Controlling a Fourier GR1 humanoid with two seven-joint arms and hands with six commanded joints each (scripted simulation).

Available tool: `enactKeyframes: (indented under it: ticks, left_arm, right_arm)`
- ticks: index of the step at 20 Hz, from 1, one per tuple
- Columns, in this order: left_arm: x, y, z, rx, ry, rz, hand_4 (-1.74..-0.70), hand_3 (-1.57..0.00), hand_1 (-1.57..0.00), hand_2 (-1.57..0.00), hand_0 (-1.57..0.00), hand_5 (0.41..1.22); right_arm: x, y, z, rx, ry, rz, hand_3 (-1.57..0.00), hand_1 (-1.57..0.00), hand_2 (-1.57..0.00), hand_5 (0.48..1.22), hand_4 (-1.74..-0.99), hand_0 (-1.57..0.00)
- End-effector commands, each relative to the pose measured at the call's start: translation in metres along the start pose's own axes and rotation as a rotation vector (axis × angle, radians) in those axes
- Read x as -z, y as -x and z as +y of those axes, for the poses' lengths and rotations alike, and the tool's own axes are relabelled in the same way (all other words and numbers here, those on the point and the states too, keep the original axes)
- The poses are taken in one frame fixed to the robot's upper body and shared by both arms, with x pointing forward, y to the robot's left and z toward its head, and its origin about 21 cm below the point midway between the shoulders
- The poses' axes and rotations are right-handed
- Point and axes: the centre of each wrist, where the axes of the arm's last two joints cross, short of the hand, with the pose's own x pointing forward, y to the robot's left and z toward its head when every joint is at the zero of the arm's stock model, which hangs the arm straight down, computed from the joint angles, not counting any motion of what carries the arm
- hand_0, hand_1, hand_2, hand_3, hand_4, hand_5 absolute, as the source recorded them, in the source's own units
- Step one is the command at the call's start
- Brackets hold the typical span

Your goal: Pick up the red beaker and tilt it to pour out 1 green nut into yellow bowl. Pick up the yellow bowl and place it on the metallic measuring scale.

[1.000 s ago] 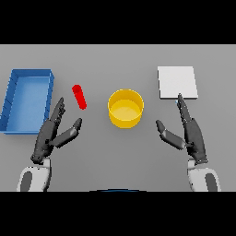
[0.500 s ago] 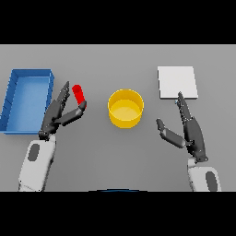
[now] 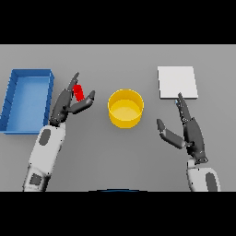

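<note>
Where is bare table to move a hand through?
Free: the strip between the yellow bowl and the white scale, and the near table between both arms. Crowded: the left hand at the red beaker, beside the blue tray.

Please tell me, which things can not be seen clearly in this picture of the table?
- Red beaker, head view: the left hand covers part of it; whether the fingers already clamp it is unclear.
- Green nut, head view: not visible; it may be inside the beaker, too small to tell.
- Yellow bowl: looks empty, but its near inside wall is hidden by the rim.
- Right hand: idle, nothing hidden.
</note>
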Motion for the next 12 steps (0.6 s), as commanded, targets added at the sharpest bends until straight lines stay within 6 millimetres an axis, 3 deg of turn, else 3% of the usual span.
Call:
enactKeyframes:
  ticks: [1, 8, 10, 12]
  left_arm:
    - [0.003, 0.002, 0.001, 0.002, -0.01, -0.001, -1.21, 0.0, 0.0, 0.0, 0.0, 0.673]
    - [0.019, 0.011, -0.005, -0.114, -0.036, -0.049, -1.33, -0.04, -0.01, -0.05, 0.0, 0.738]
    - [0.02, 0.018, -0.013, -0.133, -0.051, -0.053, -1.4, -0.25, -0.23, -0.29, -0.21, 0.787]
    - [0.023, 0.014, -0.017, -0.117, -0.1, -0.056, -1.47, -0.73, -0.59, -0.66, -0.55, 0.943]
  right_arm:
    - [-0.002, 0.001, -0.002, -0.005, 0.0, -0.001, 0.0, 0.0, 0.0, 0.639, -1.24, 0.0]
    - [-0.001, 0.001, -0.008, -0.004, 0.007, 0.002, 0.0, 0.0, 0.0, 0.644, -1.244, 0.0]
    - [-0.002, 0.002, -0.005, -0.002, 0.011, -0.001, 0.0, 0.0, 0.0, 0.645, -1.24, 0.0]
    - [-0.002, 0.002, -0.006, -0.008, 0.014, 0.007, 0.0, 0.0, 0.0, 0.648, -1.237, 0.0]
